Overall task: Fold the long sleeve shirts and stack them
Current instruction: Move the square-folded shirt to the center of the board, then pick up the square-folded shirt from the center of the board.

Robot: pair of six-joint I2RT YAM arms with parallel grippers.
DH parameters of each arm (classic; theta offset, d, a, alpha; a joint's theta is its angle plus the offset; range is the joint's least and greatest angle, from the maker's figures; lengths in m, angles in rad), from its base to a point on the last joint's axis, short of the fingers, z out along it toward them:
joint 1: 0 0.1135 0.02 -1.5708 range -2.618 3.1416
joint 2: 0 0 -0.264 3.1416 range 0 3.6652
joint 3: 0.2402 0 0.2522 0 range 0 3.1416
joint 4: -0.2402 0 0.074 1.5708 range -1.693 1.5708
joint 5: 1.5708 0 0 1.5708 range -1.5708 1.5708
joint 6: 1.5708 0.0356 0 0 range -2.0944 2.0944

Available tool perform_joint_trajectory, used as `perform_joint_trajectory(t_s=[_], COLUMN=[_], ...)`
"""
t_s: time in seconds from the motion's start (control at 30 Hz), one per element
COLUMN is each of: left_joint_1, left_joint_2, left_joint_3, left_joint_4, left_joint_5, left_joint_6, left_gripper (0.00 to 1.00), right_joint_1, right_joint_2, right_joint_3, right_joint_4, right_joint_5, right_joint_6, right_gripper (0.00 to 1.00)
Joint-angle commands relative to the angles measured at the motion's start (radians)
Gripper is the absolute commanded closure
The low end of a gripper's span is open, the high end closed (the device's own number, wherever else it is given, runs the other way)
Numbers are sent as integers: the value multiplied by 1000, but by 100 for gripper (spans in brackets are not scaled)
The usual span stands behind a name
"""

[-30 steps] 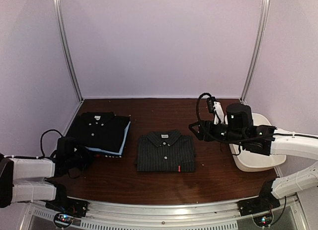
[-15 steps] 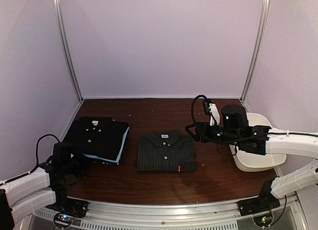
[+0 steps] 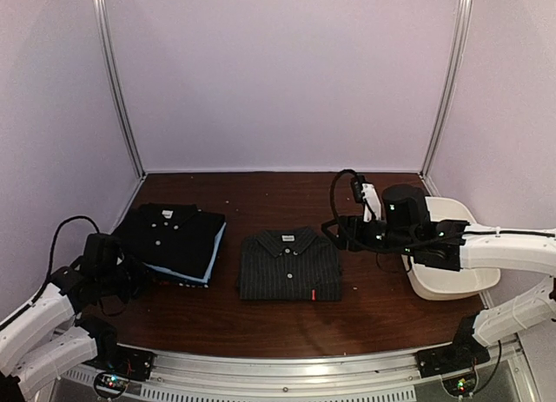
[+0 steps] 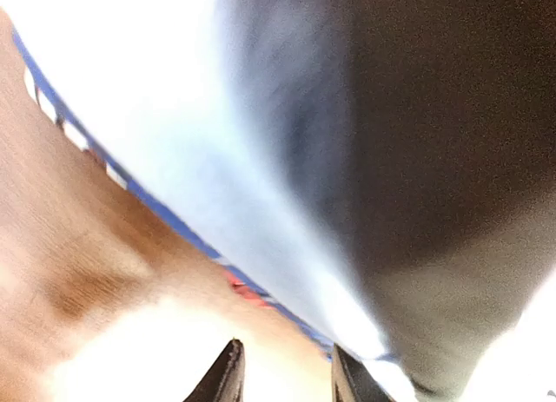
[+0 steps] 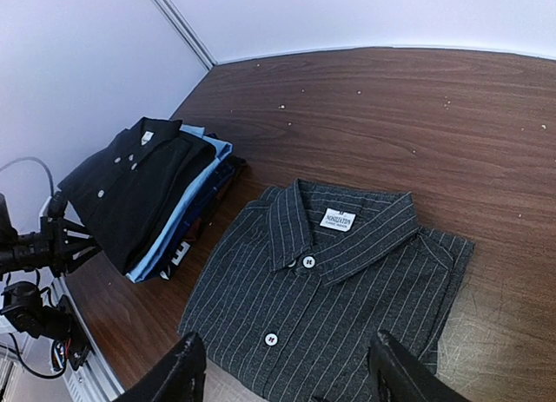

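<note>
Right pincer [image 5: 287, 354] released near pinstriped shirt [image 5: 347, 280], left pincer [image 4: 285, 372] released, white tub [image 3: 452, 285] part-hidden

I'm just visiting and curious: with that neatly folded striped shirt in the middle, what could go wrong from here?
The open right end effector hovers near the pinstriped shirt; lifting it by one edge might undo the fold. The left end effector sits close beside the stack of shirts, so a nudge could skew it.

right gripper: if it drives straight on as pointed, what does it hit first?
Likely the folded pinstriped shirt: in the wrist view the open right gripper frames its buttoned front dead ahead. Depth is unclear.
</note>
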Motion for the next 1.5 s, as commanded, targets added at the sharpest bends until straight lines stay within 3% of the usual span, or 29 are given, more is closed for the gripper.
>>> perform_joint_trajectory(t_s=[0.0,0.23,0.4,0.6,0.93,1.07,1.23,1.47], left_joint_1=[-7,-8,-13,-112,-379,-416,-485,-487], left_joint_2=[-89,-91,-42,74,518,702,897,1040], left_joint_3=[95,169,270,401,590,653,754,803], left_joint_4=[-132,-201,-169,-144,91,183,190,196], left_joint_5=[-98,-89,-65,-107,-53,56,59,61], left_joint_6=[24,53,163,232,378,408,430,418], left_gripper=[65,65,66,67,60,56,53,52], right_joint_1=[-4,-7,-6,-8,-33,-51,-90,-121], right_joint_2=[19,38,55,91,137,141,145,176], right_joint_3=[-9,6,6,17,24,1,-34,-63], right_joint_4=[27,12,15,0,-28,-42,-32,-28], right_joint_5=[-4,-4,1,-1,-6,-9,-31,-56], right_joint_6=[-4,-14,-9,-4,29,44,65,74], right_gripper=[34,34,34,34,34,33,33,32])
